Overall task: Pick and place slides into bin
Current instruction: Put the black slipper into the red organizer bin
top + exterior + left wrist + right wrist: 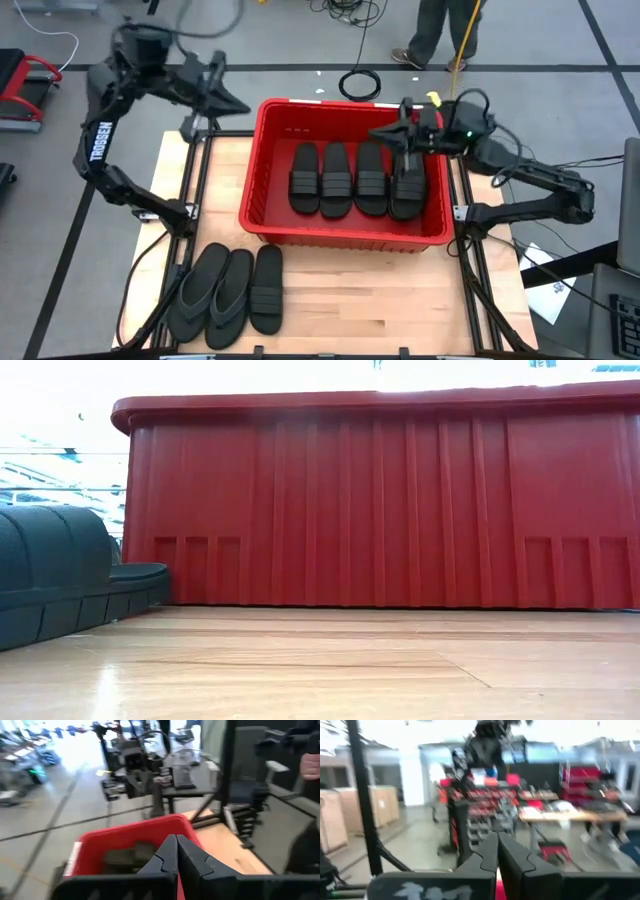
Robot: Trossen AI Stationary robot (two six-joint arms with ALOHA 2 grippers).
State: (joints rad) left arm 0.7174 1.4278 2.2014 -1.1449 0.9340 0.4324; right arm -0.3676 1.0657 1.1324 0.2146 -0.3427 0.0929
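From above, we are seeing the red bin sitting on the wooden table, with four slides lying side by side inside it and three more slides resting on the table just off the bin's near left corner. The left gripper is hanging beyond the bin's far left corner, the right gripper over its far right rim. At table height, the bin's wall is filling the picture, a slide lying beside it. Each wrist view is showing its fingers pressed together, empty: left, right.
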